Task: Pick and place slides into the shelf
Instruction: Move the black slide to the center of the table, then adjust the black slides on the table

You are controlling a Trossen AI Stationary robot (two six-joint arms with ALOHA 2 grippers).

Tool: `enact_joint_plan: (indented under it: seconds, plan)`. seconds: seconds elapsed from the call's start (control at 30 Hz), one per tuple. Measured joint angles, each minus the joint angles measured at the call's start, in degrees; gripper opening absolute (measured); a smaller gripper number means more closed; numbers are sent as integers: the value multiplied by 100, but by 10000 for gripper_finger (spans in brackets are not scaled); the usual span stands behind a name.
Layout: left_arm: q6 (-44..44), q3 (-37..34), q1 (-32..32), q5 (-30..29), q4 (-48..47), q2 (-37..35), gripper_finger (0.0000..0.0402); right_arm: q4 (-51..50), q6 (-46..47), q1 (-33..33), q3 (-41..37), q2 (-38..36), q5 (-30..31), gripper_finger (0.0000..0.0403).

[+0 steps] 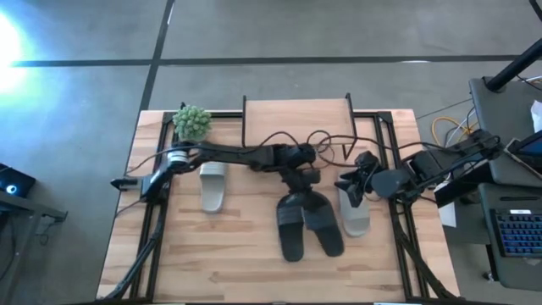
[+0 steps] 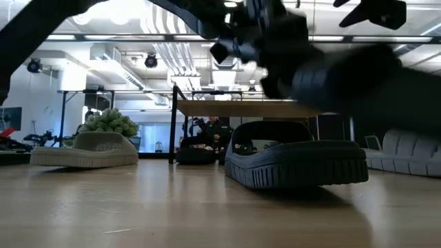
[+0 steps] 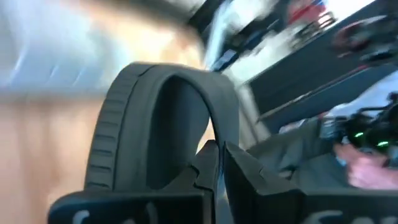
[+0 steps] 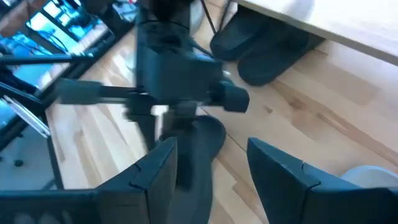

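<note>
Two black slides are side by side just in front of the shelf, one on the bench and one held above it by the left end effector, heels angled apart. Left end effector sits at their near-shelf ends; its wrist view shows the fingers pressed together on a black slide's strap, a likely pick-up hold for the shelf. Right end effector hovers over the grey slide right of that pair, fingers apart, nothing held. Another grey slide lies left of the shelf front. Two more black slides are already tucked under the shelf board. Shelf opening faces the pair with open bench between; cables drape over the shelf top, a snag risk.
</note>
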Motion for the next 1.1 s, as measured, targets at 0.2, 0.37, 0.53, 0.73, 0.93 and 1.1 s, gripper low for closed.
enact_joint_plan:
  seconds: [0.2,0.37,0.53,0.73,0.93,1.1]
  plan:
    - [791,574,6,-1340,-1224,378,15,-46,1,79,-10,83,-36,187]
    - [790,586,-7,-1800,-859,232,71,-126,2,87,-15,80,-117,187]
    - [789,585,-6,-2330,-1042,-51,150,-205,2,87,-39,77,-127,187]
    - [798,575,7,-2608,-1983,-610,215,-414,153,89,-45,80,-163,187]
    - [928,-168,-486,-3203,-3298,-1876,184,-680,196,100,-55,82,-163,187]
    - [374,-1372,-994,-3766,-3088,-2484,95,-759,197,98,-89,88,-155,187]
